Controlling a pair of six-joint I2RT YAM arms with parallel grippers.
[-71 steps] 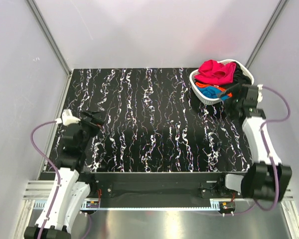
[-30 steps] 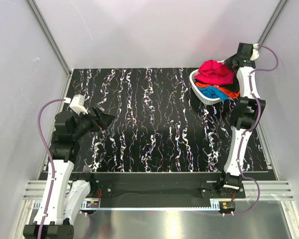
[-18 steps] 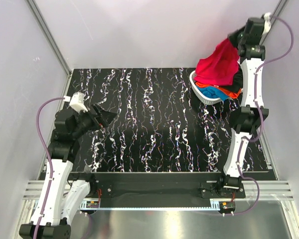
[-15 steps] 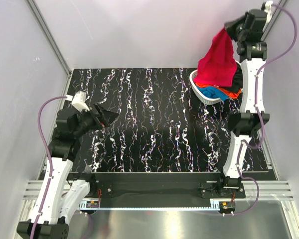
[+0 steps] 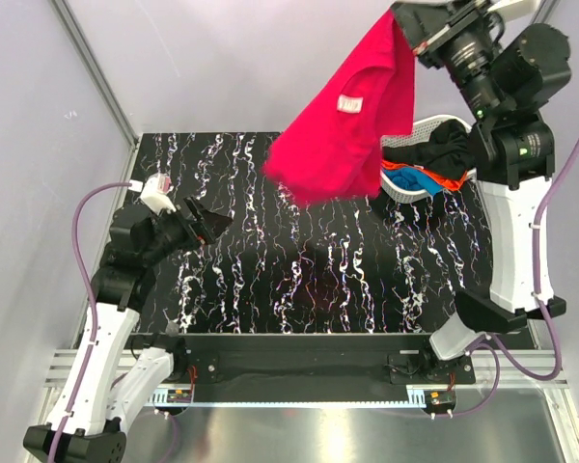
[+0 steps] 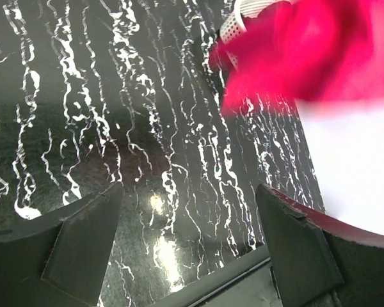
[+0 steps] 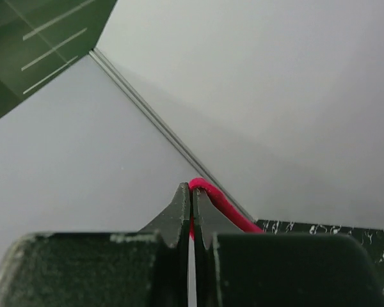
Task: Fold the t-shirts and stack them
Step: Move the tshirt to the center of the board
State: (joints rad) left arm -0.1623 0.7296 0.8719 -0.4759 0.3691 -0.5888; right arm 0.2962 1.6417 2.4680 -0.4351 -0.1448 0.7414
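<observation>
Right claw (image 5: 405,21) is clenched on an edge of the pinkish-red t-shirt (image 5: 343,125) and is held high above the far right corner of the table (image 5: 299,280). In the right wrist view, the claw (image 7: 192,192) has both fingers (image 7: 178,214) pressed together, with a thin roll of the red cloth (image 7: 219,203) pinched between them.

The pinkish-red t-shirt hangs from this grip and spreads downward and to the left, off the table surface. A white label (image 5: 347,102) shows on its upper part. In the top view, the lower hem lies over the far middle of the table. Whether the right edge touches the basket cannot be told.

The white lattice basket (image 5: 394,190) stands at the far right corner of the table. It contains the black t-shirt (image 5: 446,145), which lies on top toward the rear. The blue t-shirt (image 5: 417,179) and the orange t-shirt (image 5: 444,181) lie beneath it at the front.

Left claw (image 5: 208,224) is released, jaws spread wide, and grasps nothing. It hovers over the left side of the table, well apart from the basket. In the left wrist view, the claw (image 6: 189,195) faces across the table toward the blurred red t-shirt (image 6: 320,51).
</observation>
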